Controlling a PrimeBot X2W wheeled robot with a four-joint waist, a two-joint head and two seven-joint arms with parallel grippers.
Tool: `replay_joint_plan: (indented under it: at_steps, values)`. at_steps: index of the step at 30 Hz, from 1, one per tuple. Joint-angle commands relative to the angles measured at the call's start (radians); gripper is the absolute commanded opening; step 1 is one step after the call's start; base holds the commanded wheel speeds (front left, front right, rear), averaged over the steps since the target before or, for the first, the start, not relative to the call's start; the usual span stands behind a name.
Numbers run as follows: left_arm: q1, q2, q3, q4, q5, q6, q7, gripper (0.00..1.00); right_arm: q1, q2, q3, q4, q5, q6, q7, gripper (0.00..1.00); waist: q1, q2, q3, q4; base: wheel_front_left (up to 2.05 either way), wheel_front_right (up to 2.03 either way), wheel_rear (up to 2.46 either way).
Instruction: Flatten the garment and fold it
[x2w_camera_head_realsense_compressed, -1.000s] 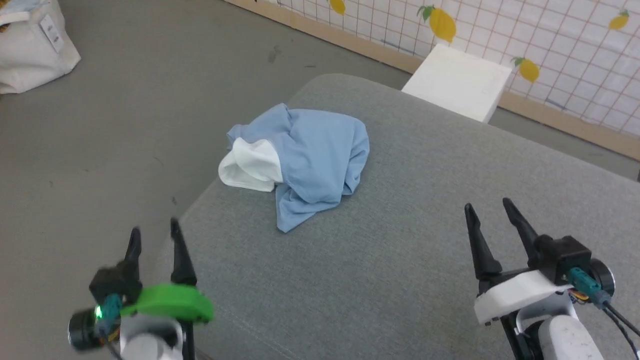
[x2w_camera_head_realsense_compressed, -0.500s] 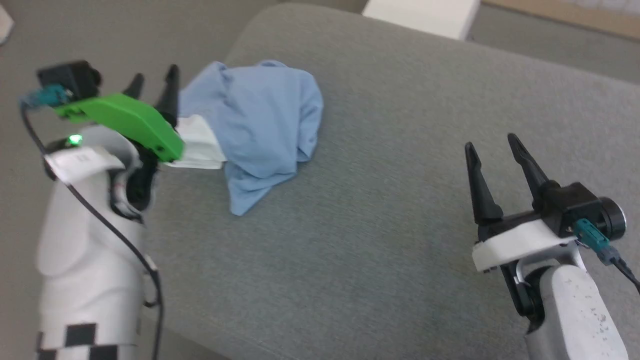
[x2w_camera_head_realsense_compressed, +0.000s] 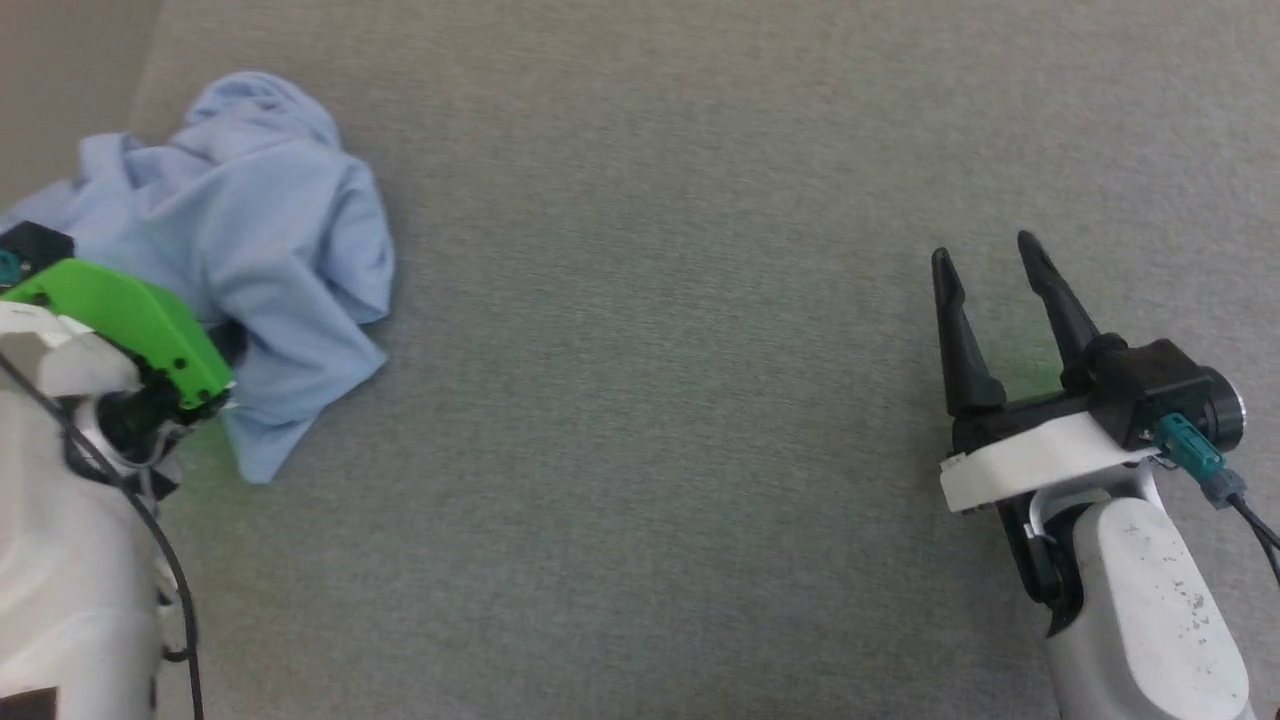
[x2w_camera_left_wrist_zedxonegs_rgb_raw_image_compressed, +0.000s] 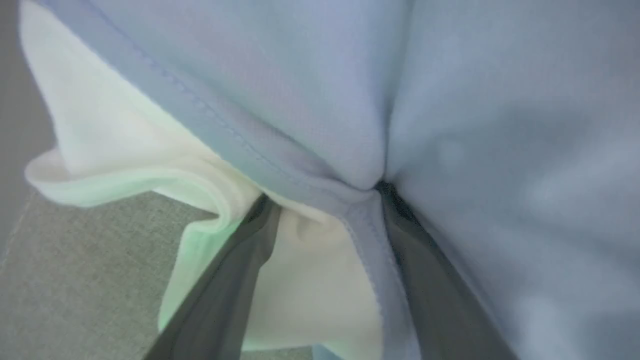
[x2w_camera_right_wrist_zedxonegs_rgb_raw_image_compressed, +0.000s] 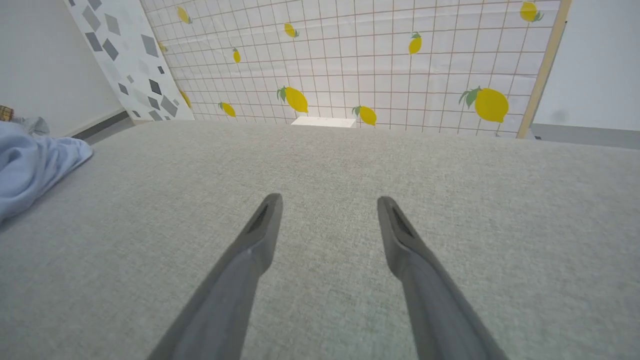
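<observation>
Grey worktop (x2w_camera_head_realsense_compressed: 700, 400), garment (x2w_camera_head_realsense_compressed: 270, 220) bunched at its far left.
Your left claw (x2w_camera_left_wrist_zedxonegs_rgb_raw_image_compressed: 325, 195) stands apart, astride the blue hem (x2w_camera_left_wrist_zedxonegs_rgb_raw_image_compressed: 370, 235) and white lining (x2w_camera_left_wrist_zedxonegs_rgb_raw_image_compressed: 310, 270): close on one layer only, I judge. Your right claw (x2w_camera_head_realsense_compressed: 985, 250), apart and empty, sits well right; bring it to an opposite edge.

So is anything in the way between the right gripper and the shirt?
No, nothing visible. Just bare grey cushion lies between the open right gripper and the crumpled shirt off to its left. The left gripper is right at the shirt, its open fingers poked into the folds.
</observation>
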Motion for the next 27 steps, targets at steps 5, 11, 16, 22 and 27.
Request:
replay_joint_plan:
  at_steps: [5,11,16,22,27]
  values:
    - [0.07,0.001,-0.017,-0.031,0.009,-0.011,-0.029,0.0,0.003,0.0,-0.002,0.032,0.021,-0.002,-0.018,1.0,-0.0002,-0.0001,-0.016,-0.064,0.0,0.0,0.0]
    - [0.04,0.049,-0.009,-0.091,0.131,-0.025,-0.432,0.0,0.046,0.0,-0.016,0.064,0.032,-0.002,-0.026,1.0,-0.0002,-0.0001,-0.158,-0.048,0.0,0.0,0.0]
    - [-0.026,0.065,-0.059,-0.127,0.229,-0.048,-0.692,0.0,0.092,0.0,-0.037,0.08,0.045,-0.002,-0.029,1.0,-0.0002,-0.0001,-0.277,-0.055,0.0,0.0,0.0]
    - [-0.113,0.025,-0.146,-0.206,0.276,-0.086,-0.807,0.0,0.153,0.0,-0.051,0.089,0.067,-0.002,-0.03,1.0,-0.0002,-0.0001,-0.385,-0.12,0.0,0.0,0.0]
    - [-0.172,-0.071,-0.23,-0.266,0.279,-0.101,-0.821,0.0,0.188,0.0,-0.072,0.086,0.069,-0.002,-0.03,1.0,-0.0002,-0.0001,-0.424,-0.192,0.0,0.0,0.0]
